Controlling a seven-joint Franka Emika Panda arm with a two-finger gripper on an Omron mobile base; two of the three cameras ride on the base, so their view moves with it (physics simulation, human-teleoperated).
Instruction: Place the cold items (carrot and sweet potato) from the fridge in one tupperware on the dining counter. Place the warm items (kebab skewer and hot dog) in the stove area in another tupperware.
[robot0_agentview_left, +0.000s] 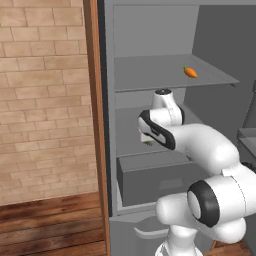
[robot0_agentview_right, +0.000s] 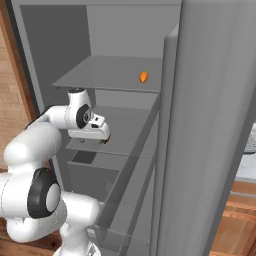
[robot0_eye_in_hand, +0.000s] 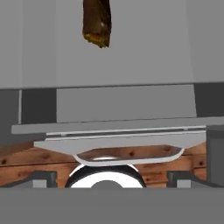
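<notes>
The orange carrot (robot0_agentview_left: 190, 72) (robot0_agentview_right: 143, 77) lies on the fridge's upper shelf (robot0_agentview_left: 150, 75). One shelf lower, my gripper (robot0_agentview_left: 146, 140) (robot0_agentview_right: 103, 138) points down over the middle shelf (robot0_agentview_right: 125, 135), jaws open and holding nothing. In the hand view the brown sweet potato (robot0_eye_in_hand: 97, 22) lies on the grey shelf at the top edge, apart from my gripper (robot0_eye_in_hand: 114, 179); the dark fingertips (robot0_eye_in_hand: 41, 178) stand wide apart at the bottom. The tupperware, kebab skewer and hot dog are out of view.
The open fridge door (robot0_agentview_right: 215, 125) stands close on the right. A closed drawer (robot0_agentview_left: 150, 175) sits under the middle shelf. A wooden frame (robot0_agentview_left: 95, 125) and brick wall (robot0_agentview_left: 45, 100) bound the fridge on the left.
</notes>
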